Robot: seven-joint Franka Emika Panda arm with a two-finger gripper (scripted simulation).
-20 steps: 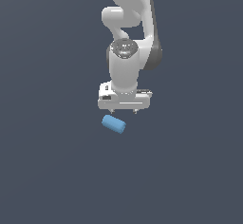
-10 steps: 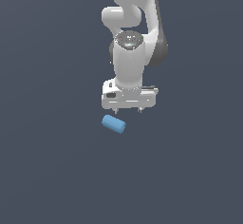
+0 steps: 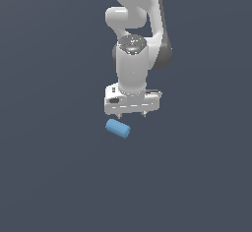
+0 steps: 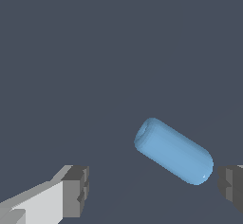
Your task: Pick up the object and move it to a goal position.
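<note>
The object (image 3: pixel 118 128) is a small light-blue short cylinder lying on its side on the dark grey floor. In the exterior view it rests just below the white arm's hand, slightly toward that view's left. My gripper (image 3: pixel 132 114) hangs above it, open, with nothing between its fingers. The wrist view shows the object (image 4: pixel 173 151) lying at a slant between the two dark fingertips (image 4: pixel 76 191), nearer to one of them. The gripper (image 4: pixel 154 186) does not touch the cylinder.
A flat, dark grey floor (image 3: pixel 54 177) fills both views. The white arm (image 3: pixel 135 39) rises from the hand toward the exterior view's top. No other object shows.
The hand has shifted slightly toward the exterior view's right and turned a little. The cylinder has stayed in place.
</note>
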